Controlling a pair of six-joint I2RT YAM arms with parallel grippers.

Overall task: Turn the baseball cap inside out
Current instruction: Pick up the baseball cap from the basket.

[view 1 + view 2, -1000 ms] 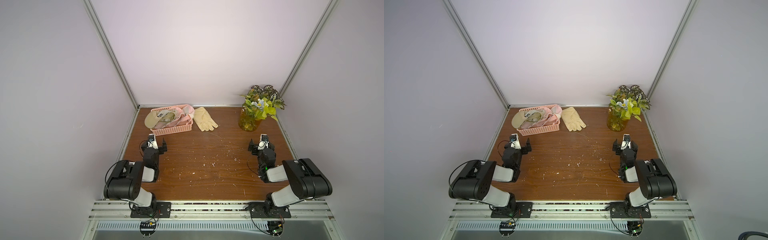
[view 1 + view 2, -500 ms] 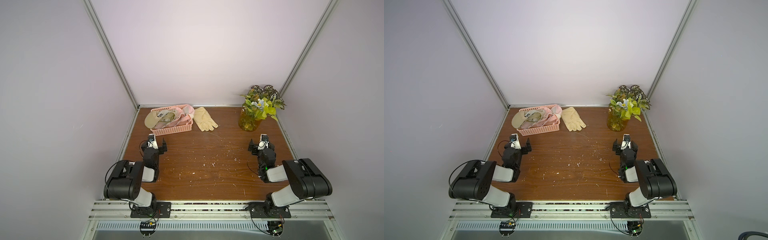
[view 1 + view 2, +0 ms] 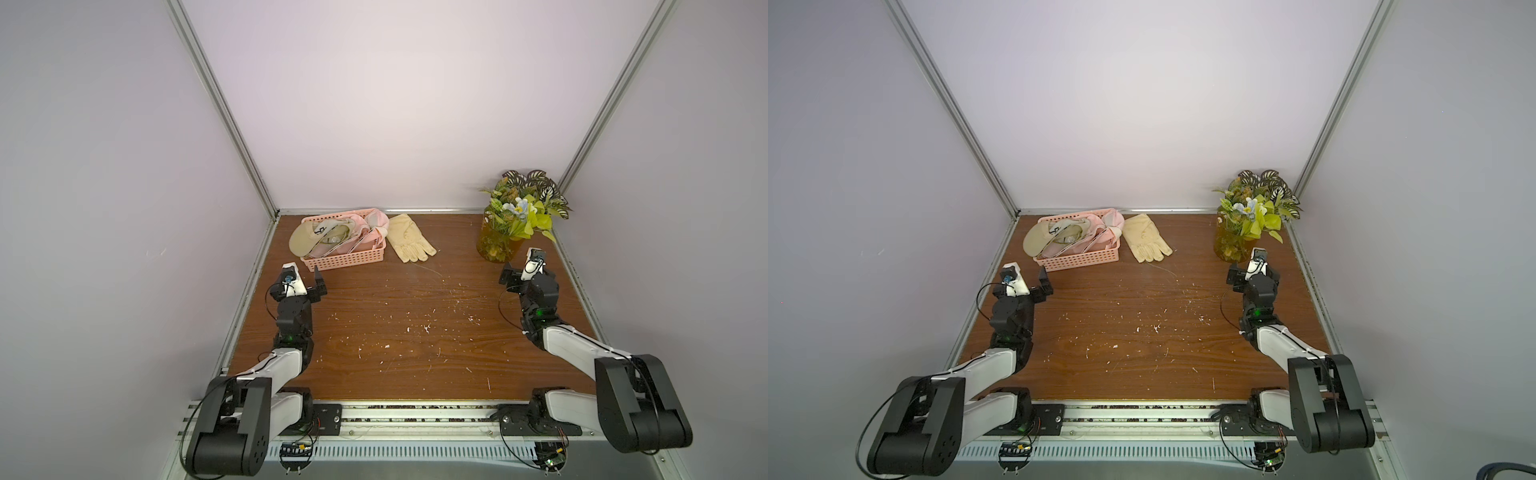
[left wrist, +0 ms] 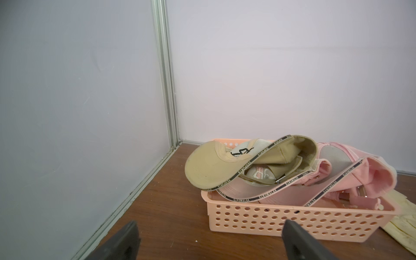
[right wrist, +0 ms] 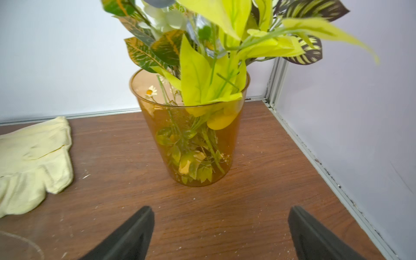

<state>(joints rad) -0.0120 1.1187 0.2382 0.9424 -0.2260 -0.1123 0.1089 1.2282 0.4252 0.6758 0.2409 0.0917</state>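
A tan baseball cap (image 3: 307, 241) (image 3: 1038, 241) (image 4: 209, 166) lies open side up on top of pink caps (image 4: 369, 177) in a pink perforated basket (image 3: 345, 262) (image 3: 1079, 259) (image 4: 292, 220) at the back left of the wooden table. Its brim hangs over the basket's left end. My left gripper (image 3: 303, 276) (image 3: 1027, 276) (image 4: 210, 227) is open and empty, held well above the table just in front of the basket's left corner. On the right side my right gripper (image 3: 523, 272) (image 3: 1250, 270) (image 5: 221, 210) is open and empty, facing the vase.
A pale yellow glove (image 3: 409, 243) (image 3: 1144, 241) (image 5: 29, 157) lies flat right of the basket. An amber vase (image 3: 496, 245) (image 3: 1229, 245) (image 5: 193, 139) of artificial leaves stands at the back right. Walls enclose the table on three sides. White crumbs dot the wood.
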